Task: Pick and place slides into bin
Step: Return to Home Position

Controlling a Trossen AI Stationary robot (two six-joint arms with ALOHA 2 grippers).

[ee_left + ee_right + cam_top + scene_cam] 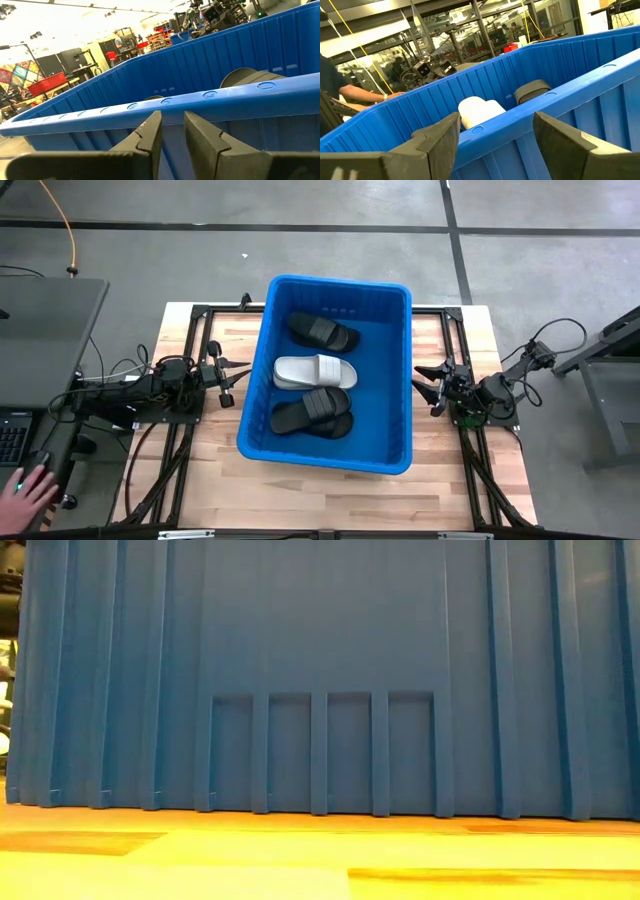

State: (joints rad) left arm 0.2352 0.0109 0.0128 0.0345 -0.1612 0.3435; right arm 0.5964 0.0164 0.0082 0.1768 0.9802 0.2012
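the table (330,500) carries the bin (338,281) at its middle, the bin's far wall close to the table's far edge. we see three pairs of slides in the bin, straps up, in a row from far to near: the far black pair (324,332) towards the bin's far left corner, the white pair (315,371) at mid-length near the left wall, and the near black pair (312,413) just beside it, closer to the front wall. the left gripper (232,382) is near the table's left edge, just outside the bin's left wall, its fingers a narrow gap apart and holding nothing. the right gripper (428,385) is near the right edge, outside the right wall, spread wide and holding nothing. a person's hand (28,485) rests off the table, beyond its near left corner.
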